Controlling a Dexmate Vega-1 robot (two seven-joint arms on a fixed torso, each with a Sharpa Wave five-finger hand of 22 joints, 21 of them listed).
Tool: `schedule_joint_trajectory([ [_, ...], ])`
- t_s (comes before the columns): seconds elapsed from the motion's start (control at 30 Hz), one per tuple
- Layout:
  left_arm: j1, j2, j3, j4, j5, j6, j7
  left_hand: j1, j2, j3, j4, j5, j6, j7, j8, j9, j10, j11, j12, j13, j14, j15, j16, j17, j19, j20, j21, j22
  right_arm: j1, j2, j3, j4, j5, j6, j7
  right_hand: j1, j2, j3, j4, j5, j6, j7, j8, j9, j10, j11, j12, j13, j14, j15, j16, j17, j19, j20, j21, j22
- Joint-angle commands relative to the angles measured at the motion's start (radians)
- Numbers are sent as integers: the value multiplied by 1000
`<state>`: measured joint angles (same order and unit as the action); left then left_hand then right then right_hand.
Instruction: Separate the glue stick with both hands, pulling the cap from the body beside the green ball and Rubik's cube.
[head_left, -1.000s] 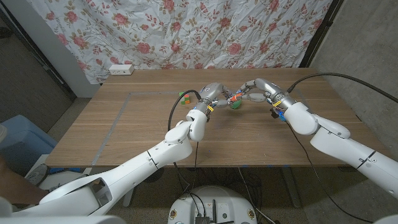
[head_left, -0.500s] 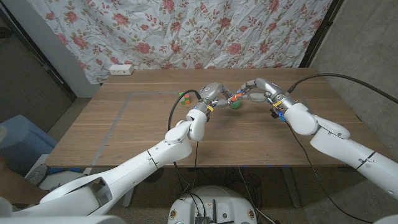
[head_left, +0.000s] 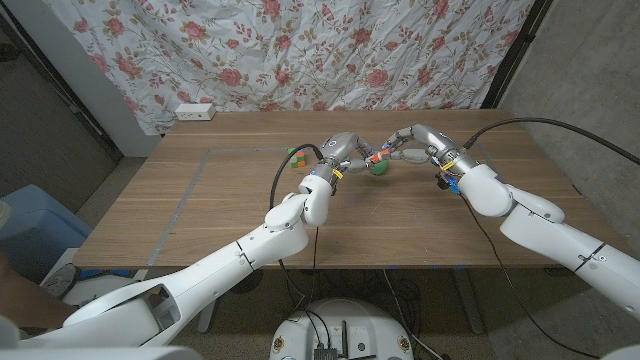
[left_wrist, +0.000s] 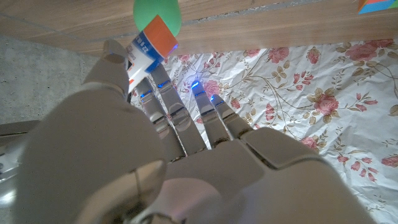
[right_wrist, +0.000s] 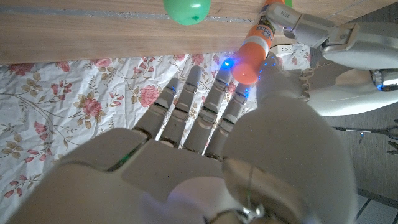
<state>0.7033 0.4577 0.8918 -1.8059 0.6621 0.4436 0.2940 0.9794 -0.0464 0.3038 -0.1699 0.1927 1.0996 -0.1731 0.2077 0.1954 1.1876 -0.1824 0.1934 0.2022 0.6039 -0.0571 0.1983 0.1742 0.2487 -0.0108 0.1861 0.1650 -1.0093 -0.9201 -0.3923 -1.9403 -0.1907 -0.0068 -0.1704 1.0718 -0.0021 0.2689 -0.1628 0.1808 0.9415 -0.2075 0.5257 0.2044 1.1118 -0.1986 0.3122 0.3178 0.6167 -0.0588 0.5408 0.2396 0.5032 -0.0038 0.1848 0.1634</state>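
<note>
The glue stick (head_left: 375, 156), white with orange ends, hangs just above the table between my two hands and looks to be in one piece. My left hand (head_left: 345, 148) pinches its white body (left_wrist: 144, 53) between thumb and fingers. My right hand (head_left: 410, 141) holds the orange cap end (right_wrist: 250, 55) against its thumb. The green ball (head_left: 378, 168) lies on the table directly under the stick, also seen as the green ball (right_wrist: 186, 9) and the green ball (left_wrist: 157, 14). The Rubik's cube (head_left: 297, 156) sits to the left of my left hand.
A white power strip (head_left: 195, 112) lies at the table's back left edge. A pale tape line (head_left: 190, 185) runs across the left part of the wooden table (head_left: 230, 200). A flowered cloth (head_left: 300, 50) hangs behind the table.
</note>
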Motion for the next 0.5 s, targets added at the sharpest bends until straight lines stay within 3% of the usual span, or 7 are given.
schedule_joint_trajectory([
  [0.03,9,2,-2,-10,4,9,0,12,72,2,6,6,51,31,7,6,43,-43,10,1,9,-135,0,6,4,3,2,4,-17,-8,10,-17,-5,-8,-11,10,3,-3,1,1,7,3,7,3,23,-15,8,3,12,-167,5,3,-1,-4,-1,0],
  [0.5,18,10,-6,-19,7,11,1,12,72,1,5,6,51,31,7,6,42,-43,9,1,9,-135,0,6,4,3,2,4,-35,-13,23,-31,-2,-5,-20,12,5,-12,5,0,-3,4,3,4,17,-14,0,3,7,-166,4,3,-2,-6,-1,0],
])
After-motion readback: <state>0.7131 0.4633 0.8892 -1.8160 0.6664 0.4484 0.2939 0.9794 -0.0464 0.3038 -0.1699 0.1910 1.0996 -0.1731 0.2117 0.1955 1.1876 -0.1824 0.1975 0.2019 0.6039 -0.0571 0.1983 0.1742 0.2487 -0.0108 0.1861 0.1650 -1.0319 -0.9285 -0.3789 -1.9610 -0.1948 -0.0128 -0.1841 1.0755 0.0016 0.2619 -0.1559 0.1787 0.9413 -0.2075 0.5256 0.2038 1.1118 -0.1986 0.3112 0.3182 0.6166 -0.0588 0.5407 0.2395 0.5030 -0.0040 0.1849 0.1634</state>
